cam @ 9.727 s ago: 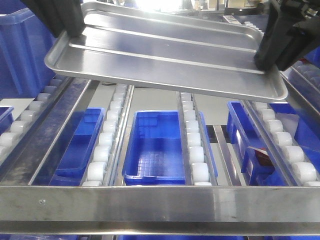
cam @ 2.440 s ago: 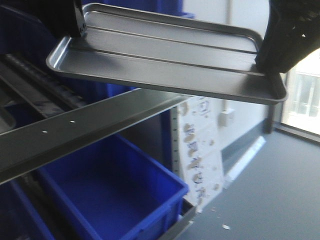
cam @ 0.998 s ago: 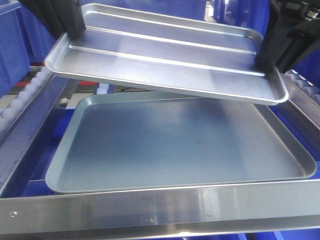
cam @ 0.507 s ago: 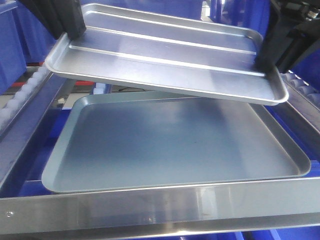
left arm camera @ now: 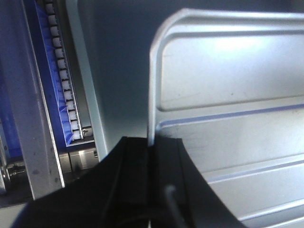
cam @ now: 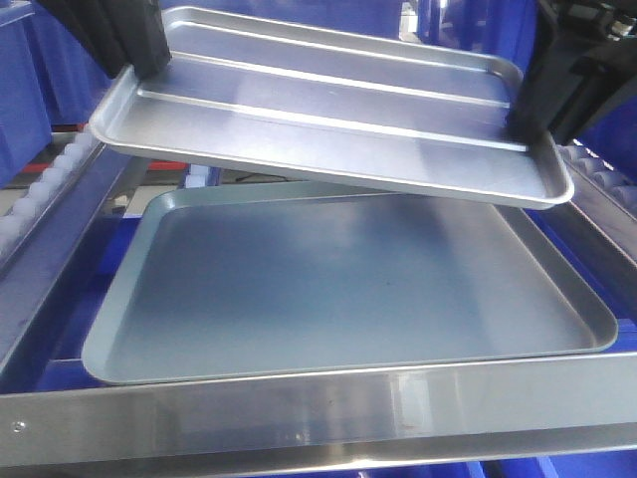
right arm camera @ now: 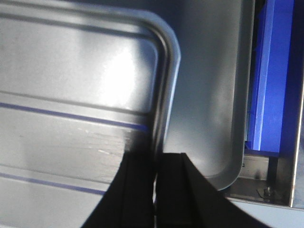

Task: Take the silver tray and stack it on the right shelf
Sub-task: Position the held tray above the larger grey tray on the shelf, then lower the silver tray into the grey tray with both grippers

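Silver tray (cam: 328, 110) unmoved; still above grey tray (cam: 338, 289).

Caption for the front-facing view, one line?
Left gripper and right gripper hold the silver tray above the grey tray on the shelf.

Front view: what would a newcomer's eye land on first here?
The shiny silver tray fills the top of the view, tilted and gripped at its short ends by the left end effector and the right end effector. Directly below it, a bigger matte grey tray lies on the shelf.
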You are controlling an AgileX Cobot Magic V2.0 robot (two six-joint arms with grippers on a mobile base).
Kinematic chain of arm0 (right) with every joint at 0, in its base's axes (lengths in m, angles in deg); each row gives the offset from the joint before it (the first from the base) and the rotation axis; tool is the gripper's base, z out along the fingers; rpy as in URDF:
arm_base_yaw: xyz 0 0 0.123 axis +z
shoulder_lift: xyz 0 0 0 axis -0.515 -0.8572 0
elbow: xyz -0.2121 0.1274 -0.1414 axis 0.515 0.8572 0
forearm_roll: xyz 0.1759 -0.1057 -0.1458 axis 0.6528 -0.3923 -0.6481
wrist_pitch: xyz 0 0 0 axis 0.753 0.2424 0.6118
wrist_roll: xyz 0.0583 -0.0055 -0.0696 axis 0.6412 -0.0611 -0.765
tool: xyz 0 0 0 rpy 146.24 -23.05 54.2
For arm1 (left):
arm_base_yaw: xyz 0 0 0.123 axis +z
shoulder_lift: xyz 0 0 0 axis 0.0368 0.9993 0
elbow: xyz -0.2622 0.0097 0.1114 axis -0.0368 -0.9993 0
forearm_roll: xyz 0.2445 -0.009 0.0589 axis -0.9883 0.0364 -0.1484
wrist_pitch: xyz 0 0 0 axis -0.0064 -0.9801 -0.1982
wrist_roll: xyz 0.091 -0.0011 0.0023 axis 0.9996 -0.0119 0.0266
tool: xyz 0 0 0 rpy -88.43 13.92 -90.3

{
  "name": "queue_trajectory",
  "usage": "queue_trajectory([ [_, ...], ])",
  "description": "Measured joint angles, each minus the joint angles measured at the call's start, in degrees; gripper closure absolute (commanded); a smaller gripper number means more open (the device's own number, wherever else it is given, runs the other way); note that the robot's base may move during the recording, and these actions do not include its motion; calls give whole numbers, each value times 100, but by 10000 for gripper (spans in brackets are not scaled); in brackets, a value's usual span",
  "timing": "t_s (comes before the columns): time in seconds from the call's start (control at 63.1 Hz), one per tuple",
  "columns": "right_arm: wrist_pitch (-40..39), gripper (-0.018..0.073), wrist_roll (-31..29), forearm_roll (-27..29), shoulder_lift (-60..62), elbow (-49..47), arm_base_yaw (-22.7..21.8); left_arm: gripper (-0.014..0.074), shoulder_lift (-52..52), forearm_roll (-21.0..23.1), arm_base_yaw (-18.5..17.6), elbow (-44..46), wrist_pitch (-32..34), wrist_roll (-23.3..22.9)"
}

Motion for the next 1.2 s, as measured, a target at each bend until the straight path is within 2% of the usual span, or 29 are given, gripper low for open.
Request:
queue_trajectory([
  [0.238, 272, 502, -248, 0, -54, -171, 0, 697, 87, 0, 0, 0, 28, 0],
  [0.475, 702, 502, -426, -207, -595, -727, -22, 697, 775, -283, 0, 23, 337, -78],
  [0.887, 64, 502, -515, -324, -2123, -791, -557, 697, 1957, -97, 264, 45, 1333, -88],
  [1.204, -63, 496, -540, -303, -2306, -791, -587, 697, 2514, 1, 327, 68, 1470, -112],
])
